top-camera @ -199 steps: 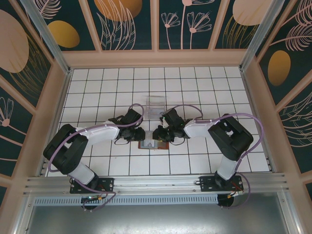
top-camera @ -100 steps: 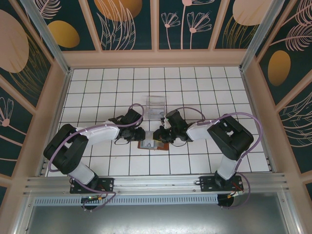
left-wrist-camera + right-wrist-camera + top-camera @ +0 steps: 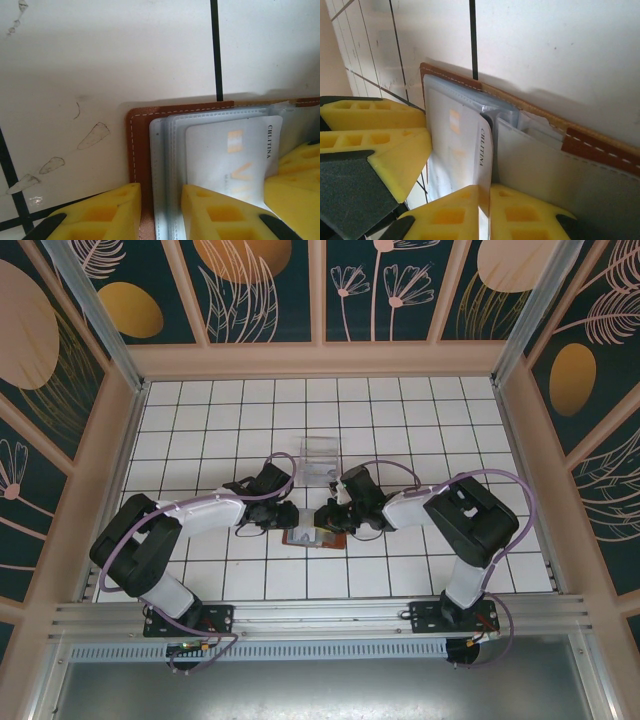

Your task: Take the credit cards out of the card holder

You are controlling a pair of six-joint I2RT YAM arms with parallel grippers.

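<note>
Card holder (image 3: 303, 537) lies flat on the white tiled table (image 3: 430, 430), just below the middle of the overhead view. Both my wrists are crowded over it, and the clear acrylic stand (image 3: 320, 457) is near, above it in the frame.

My left gripper (image 3: 160, 192) is narrow. Its yellow fingers (image 3: 100, 215) clamp across the brown leather edge and the outer clear sleeves (image 3: 167, 150) at the bottom of the left wrist view. That's my anchor.

My right gripper (image 3: 485, 194) is pinched almost flat on the white credit card (image 3: 455, 145). The card's printed edge runs straight down into the slit between the pads at the bottom of the right wrist view. I can't tell how much of the card is free of its sleeve.

Now the risky part. I only have the card by a thin strip of its edge, so a quick pull could let the smooth plastic slide out of my pads. If the sleeve clings to it, the whole holder will want to come along, and my left hold on that slim edge may give.

My right finger sits just beside my left one at the lower right of the left wrist view, so a careless pull could knock them together. And if I've caught sleeve as well as card, I'll drag the stack instead of freeing one card.
</note>
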